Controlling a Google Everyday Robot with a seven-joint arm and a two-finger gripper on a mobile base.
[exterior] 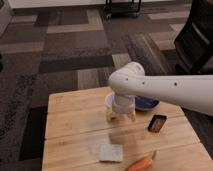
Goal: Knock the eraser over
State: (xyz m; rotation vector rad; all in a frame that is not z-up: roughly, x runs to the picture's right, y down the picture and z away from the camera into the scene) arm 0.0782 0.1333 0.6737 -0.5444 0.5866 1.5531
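Observation:
The eraser (157,123), a small black block with a tan-orange edge, stands on the wooden table (75,125) at the right. My gripper (121,117) hangs from the white arm (165,92) over the table's middle, to the left of the eraser and apart from it. Its two tan fingers (110,117) point down, spread apart, with nothing between them. The white cup (108,101) is mostly hidden behind the wrist.
A blue bowl (148,104) sits behind the eraser, partly under the arm. A pale grey square pad (110,153) and an orange carrot-like stick (140,164) lie near the front edge. A dark chair (197,35) stands at the far right.

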